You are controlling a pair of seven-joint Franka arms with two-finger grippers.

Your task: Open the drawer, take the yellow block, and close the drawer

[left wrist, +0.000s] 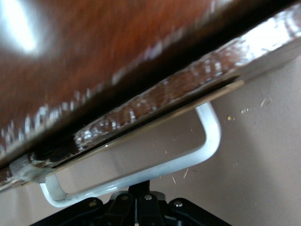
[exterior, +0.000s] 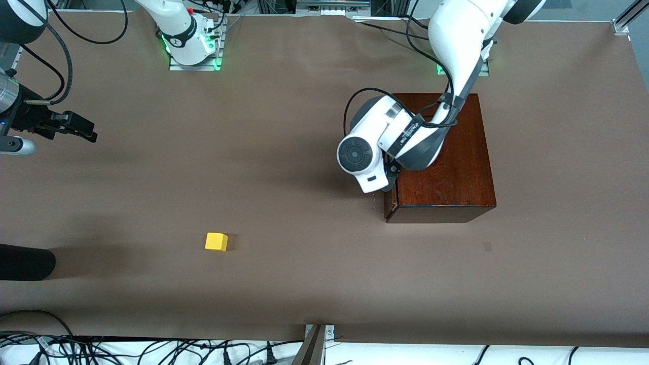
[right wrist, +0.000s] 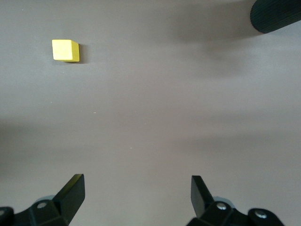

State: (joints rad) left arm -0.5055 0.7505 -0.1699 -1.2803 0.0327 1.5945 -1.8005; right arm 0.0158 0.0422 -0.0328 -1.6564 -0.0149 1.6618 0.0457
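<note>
The yellow block (exterior: 216,242) (right wrist: 65,50) sits on the bare table, nearer the front camera than the mahogany box (exterior: 446,172) and toward the right arm's end. The drawer (left wrist: 155,101) faces the right arm's end and lies pushed into the box. My left gripper (left wrist: 139,188) is shut, its tips against the bar of the white loop handle (left wrist: 155,167) with nothing between them. In the front view the left wrist hides it. My right gripper (exterior: 86,129) (right wrist: 136,186) hangs open and empty over the table at the right arm's end, apart from the block.
A black cylinder (exterior: 25,262) (right wrist: 277,14) pokes in over the table edge at the right arm's end, nearer the front camera than the right gripper. Brown table covering (exterior: 284,167) stretches between the block and the box.
</note>
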